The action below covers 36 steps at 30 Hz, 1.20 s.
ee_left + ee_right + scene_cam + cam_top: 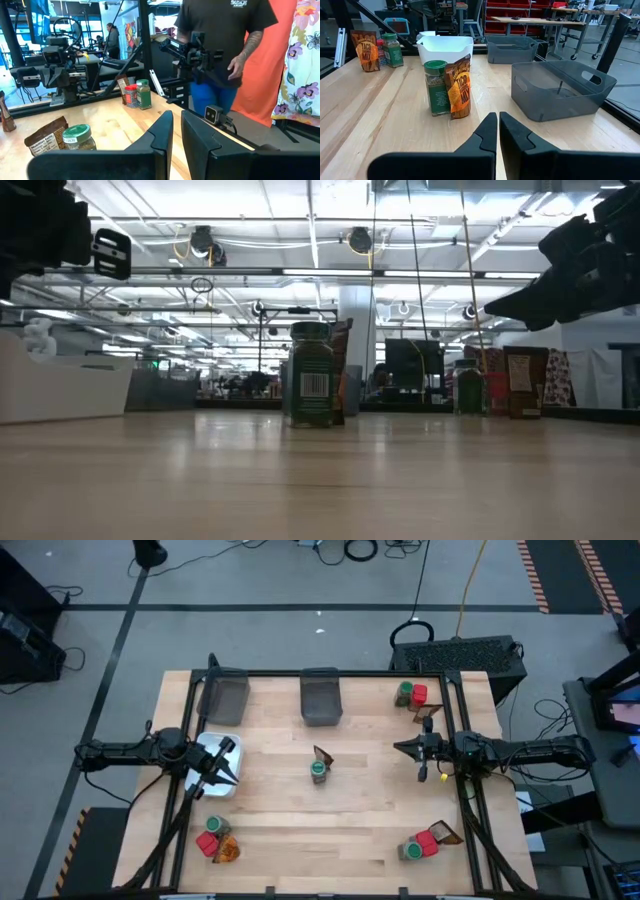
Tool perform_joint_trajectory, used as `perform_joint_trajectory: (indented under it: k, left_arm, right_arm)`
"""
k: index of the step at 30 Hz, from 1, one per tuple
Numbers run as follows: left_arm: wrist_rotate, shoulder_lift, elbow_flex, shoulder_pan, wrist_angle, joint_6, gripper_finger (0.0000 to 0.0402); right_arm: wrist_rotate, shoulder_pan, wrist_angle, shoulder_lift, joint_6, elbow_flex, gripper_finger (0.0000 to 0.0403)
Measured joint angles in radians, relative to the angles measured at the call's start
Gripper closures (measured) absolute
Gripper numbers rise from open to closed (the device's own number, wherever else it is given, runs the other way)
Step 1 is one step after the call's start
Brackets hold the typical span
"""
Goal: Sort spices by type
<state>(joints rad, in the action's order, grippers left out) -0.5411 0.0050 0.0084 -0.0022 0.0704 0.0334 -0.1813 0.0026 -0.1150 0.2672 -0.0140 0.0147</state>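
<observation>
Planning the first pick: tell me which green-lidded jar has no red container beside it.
The green-lidded jar at the table's centre: only a brown-orange packet leans beside it; the corner jars each have a red container.

At table centre stands a green-lidded jar point(437, 87) beside an orange-and-brown packet point(459, 89). At ten o'clock, a white tray point(213, 765); at twelve, a dark grey bin, with another in the back left corner. A red container point(419, 694) sits at one o'clock on pale wood table point(370, 820).
</observation>
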Motion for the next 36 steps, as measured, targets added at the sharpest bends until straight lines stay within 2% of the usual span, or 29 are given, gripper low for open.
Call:
perform_joint_trajectory:
  k: [18, 24, 26, 30, 34, 36]
  left_arm:
    - [0.0, 0.0, 0.0, 0.0, 0.0, 0.0, 0.0356]
    - [0.0, 0.0, 0.0, 0.0, 0.0, 0.0, 0.0356]
    - [0.0, 0.0, 0.0, 0.0, 0.0, 0.0, 0.0356]
    - [0.01, 0.0, 0.0, 0.0, 0.007, 0.0, 0.0356]
    - [0.054, 0.0, 0.0, 0.0, 0.07, -0.002, 0.0356]
    - [0.082, 0.0, 0.0, 0.0, 0.151, -0.076, 0.0356]
  right_arm:
    - [0.0, 0.0, 0.0, 0.0, -0.005, 0.0, 0.0403]
    - [-0.004, -0.001, -0.081, 0.0, -0.071, 0.0, 0.0403]
    - [-0.017, -0.002, -0.134, 0.001, -0.16, 0.005, 0.0403]
    - [-0.03, -0.002, -0.186, 0.002, -0.327, 0.066, 0.0403]
    - [-0.052, -0.002, -0.179, 0.043, -0.335, 0.174, 0.0403]
    - [-0.063, -0.002, -0.173, 0.083, -0.311, 0.241, 0.0403]
